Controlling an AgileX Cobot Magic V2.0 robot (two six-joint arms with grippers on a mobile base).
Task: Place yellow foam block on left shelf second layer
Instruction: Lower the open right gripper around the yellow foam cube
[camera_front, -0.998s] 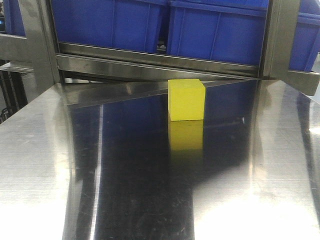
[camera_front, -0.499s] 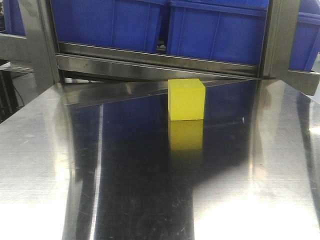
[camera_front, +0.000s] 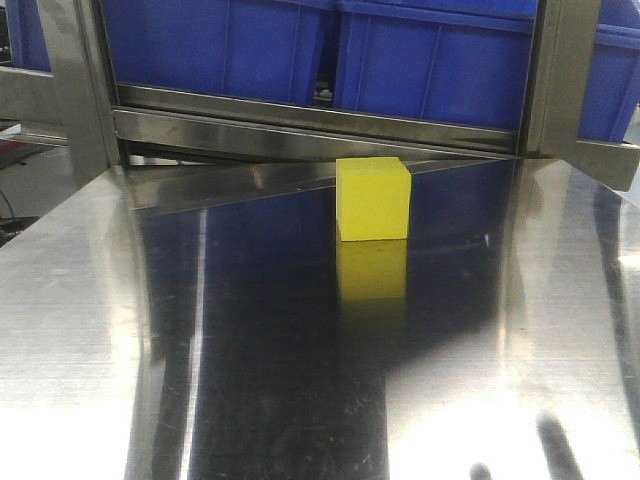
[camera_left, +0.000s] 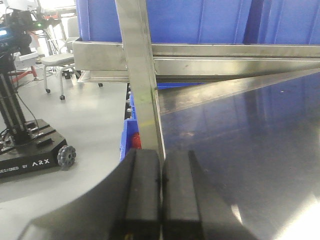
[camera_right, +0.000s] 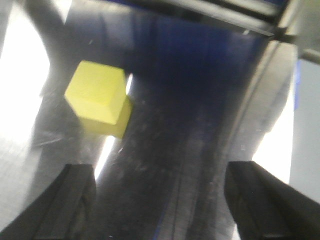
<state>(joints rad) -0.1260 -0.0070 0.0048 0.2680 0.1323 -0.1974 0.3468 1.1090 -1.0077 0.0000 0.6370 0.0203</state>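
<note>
Jaws wide on right gripper (camera_right: 159, 197), apparently empty

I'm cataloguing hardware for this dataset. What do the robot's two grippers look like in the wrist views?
The left gripper has two matte black, flat-faced rectangular fingers rising from a dark, curved mount. The right gripper shows only two blurred, dark fingers with squared edges at the picture's lower corners. No cables show on either.
</note>
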